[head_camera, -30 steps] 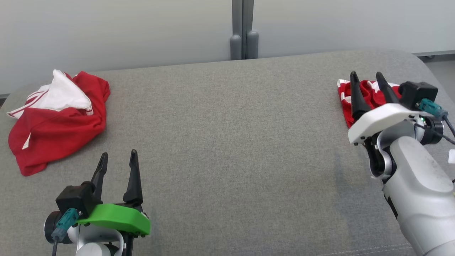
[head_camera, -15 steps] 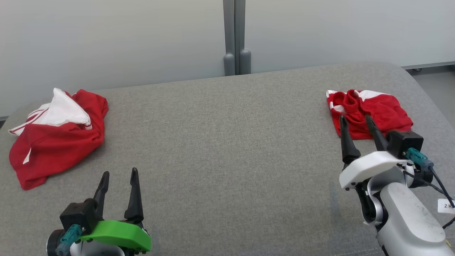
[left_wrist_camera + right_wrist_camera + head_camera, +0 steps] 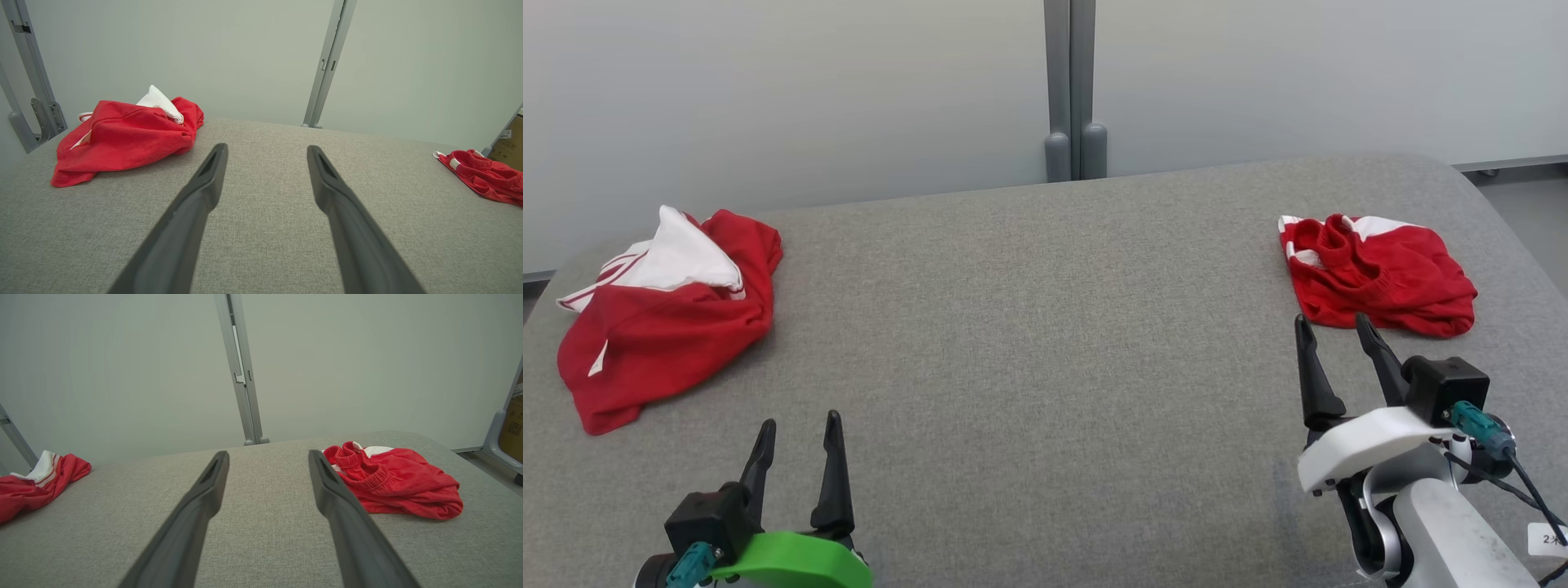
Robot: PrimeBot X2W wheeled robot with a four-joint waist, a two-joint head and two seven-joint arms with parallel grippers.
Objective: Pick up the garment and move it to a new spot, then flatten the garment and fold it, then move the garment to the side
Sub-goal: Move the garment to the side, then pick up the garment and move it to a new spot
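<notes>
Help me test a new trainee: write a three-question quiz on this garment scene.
1. Fill in: the left gripper and the right gripper both have their jaws ___.
2. Where on the grey surface does the crumpled red and white garment lie, in the head view? A) far left B) centre C) far right
3. True or false: the right gripper is shut on the small red garment.

Key: 1 open; 2 A; 3 false, its jaws are spread and hold nothing.
</notes>
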